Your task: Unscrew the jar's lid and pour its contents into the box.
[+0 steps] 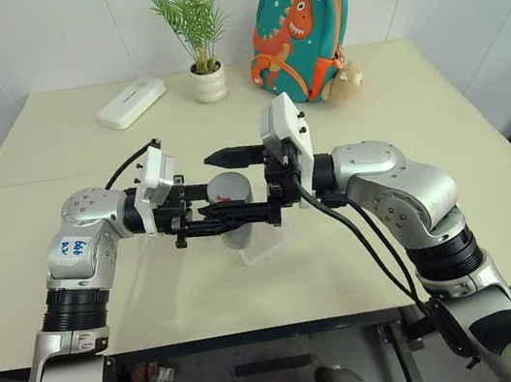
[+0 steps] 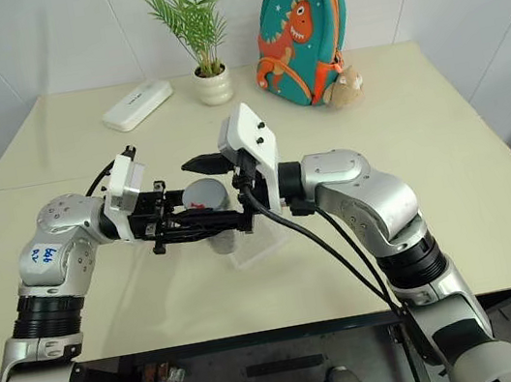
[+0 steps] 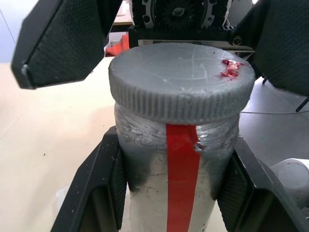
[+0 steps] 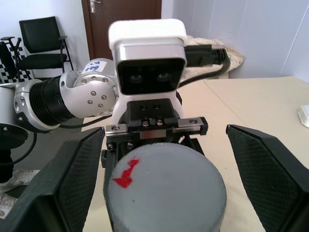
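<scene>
Left wrist view gives me the clearest read: my left gripper (image 3: 176, 188) is clamped on the body of the jar (image 3: 181, 193), one finger (image 3: 99, 188) pressed against each side, just below the lid (image 3: 179, 84). The lid sits fully on the jar, grey and ribbed at the rim, with a red smear near its edge. A red stripe runs down the jar's wall.

From the head cameras I see the jar held upright above the table (image 1: 66, 232), between the two arms, directly over the box (image 1: 266, 243), which rests on the tabletop. My right gripper (image 4: 166, 179) faces the left one, its fingers (image 4: 72, 179) spread wide on either side of the lid and not touching it.

I can't make out the contents through the jar wall from any angle; it looks frosted or scuffed.

At the far edge of the table stand a plant pot (image 1: 209, 83), a white case (image 1: 131, 104) and a teal backpack (image 1: 300, 31).
</scene>
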Controlling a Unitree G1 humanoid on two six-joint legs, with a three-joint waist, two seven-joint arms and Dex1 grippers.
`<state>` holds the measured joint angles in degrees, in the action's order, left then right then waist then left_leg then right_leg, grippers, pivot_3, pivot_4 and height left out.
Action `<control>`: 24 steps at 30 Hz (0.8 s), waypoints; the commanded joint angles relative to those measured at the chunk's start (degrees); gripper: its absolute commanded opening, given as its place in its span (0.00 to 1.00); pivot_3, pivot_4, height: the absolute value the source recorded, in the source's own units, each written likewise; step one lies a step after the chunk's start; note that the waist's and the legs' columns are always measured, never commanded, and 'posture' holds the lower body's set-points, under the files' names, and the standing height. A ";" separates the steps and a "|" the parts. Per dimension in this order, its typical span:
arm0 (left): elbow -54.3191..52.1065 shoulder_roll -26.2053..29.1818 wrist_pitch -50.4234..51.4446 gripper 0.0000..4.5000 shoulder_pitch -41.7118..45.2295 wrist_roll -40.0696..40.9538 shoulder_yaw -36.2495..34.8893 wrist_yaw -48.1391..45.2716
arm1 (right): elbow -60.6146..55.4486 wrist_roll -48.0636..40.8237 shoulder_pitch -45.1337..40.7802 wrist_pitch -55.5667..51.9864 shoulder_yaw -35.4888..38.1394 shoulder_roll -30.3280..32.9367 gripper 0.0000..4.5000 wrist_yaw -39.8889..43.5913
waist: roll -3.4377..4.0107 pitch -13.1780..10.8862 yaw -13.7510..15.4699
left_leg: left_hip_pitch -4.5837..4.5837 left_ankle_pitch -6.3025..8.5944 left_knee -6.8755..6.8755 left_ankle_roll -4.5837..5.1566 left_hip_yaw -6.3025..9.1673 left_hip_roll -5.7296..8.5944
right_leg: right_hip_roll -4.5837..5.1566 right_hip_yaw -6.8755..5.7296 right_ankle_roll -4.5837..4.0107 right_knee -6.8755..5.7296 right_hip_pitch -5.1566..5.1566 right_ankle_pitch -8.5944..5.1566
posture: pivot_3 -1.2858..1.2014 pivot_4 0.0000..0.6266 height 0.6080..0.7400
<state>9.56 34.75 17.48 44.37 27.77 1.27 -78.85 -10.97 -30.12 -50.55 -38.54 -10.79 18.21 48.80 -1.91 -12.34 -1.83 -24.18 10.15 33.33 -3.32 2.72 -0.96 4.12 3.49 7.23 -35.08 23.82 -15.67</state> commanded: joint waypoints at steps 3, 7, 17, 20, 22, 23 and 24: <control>-3.08 0.22 -0.74 0.45 -0.67 0.71 -1.07 0.40 | 0.55 1.19 -1.59 1.99 0.01 -0.69 0.94 0.17 | 0.00 0.00 0.00 | 0.00 0.00 0.00 0.00 0.00 0.00 | 0.00 0.00 0.00 0.00 0.00 0.00 | 0.52 0.24 1.00; -3.98 0.14 -0.60 0.45 -1.30 1.09 -1.23 0.73 | 1.85 2.33 -2.12 2.67 -0.11 -0.70 0.94 0.30 | 0.00 0.00 -0.02 | 0.00 0.00 0.00 0.00 0.00 0.00 | 0.00 0.00 0.01 -0.01 0.00 0.01 | 0.52 0.24 1.00; -5.04 0.81 -0.23 0.45 -2.98 2.27 -2.39 -0.02 | 2.32 2.87 -3.35 1.89 2.06 2.62 0.94 1.62 | 0.00 0.00 0.01 | 0.00 0.00 0.01 0.00 0.00 0.00 | 0.00 0.00 0.02 -0.02 0.01 0.01 | 0.52 0.24 1.00; -4.76 0.95 -0.29 0.45 -3.13 2.37 -2.69 -0.50 | 1.81 2.87 -3.02 1.61 2.48 4.71 0.94 2.41 | 0.00 0.00 0.04 | 0.00 0.00 0.01 0.00 0.00 0.00 | 0.00 0.00 0.02 -0.02 0.01 0.01 | 0.52 0.24 1.00; -4.23 1.01 -0.48 0.45 -3.04 2.35 -2.86 -0.80 | 1.44 2.71 -2.78 1.27 2.98 5.98 0.94 2.59 | 0.00 0.00 0.04 | 0.00 0.00 0.01 0.00 0.00 0.00 | 0.00 0.00 0.02 -0.02 0.00 0.01 | 0.52 0.24 1.00; -3.86 1.01 -0.63 0.45 -2.96 2.31 -2.95 -0.94 | 1.18 2.60 -2.64 1.06 3.19 6.63 0.94 2.62 | 0.00 0.00 0.04 | 0.00 0.00 0.01 0.00 0.00 0.00 | 0.00 0.00 0.02 -0.02 0.00 0.01 | 0.52 0.24 1.00; -3.33 0.97 -0.98 0.45 -2.88 2.24 -3.06 -1.16 | 0.74 2.44 -2.38 0.76 3.45 7.40 0.94 2.64 | 0.00 0.00 0.02 | 0.00 0.00 0.01 0.00 0.00 0.00 | 0.00 0.00 0.02 -0.02 0.01 0.01 | 0.52 0.24 1.00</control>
<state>7.65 34.92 17.76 41.64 27.95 -0.67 -77.13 -10.20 -28.56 -52.58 -37.61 -11.49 23.29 52.91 -1.92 -12.34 -1.80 -24.18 10.15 33.34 -3.32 2.72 -0.96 4.12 3.49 7.24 -35.09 23.83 -15.66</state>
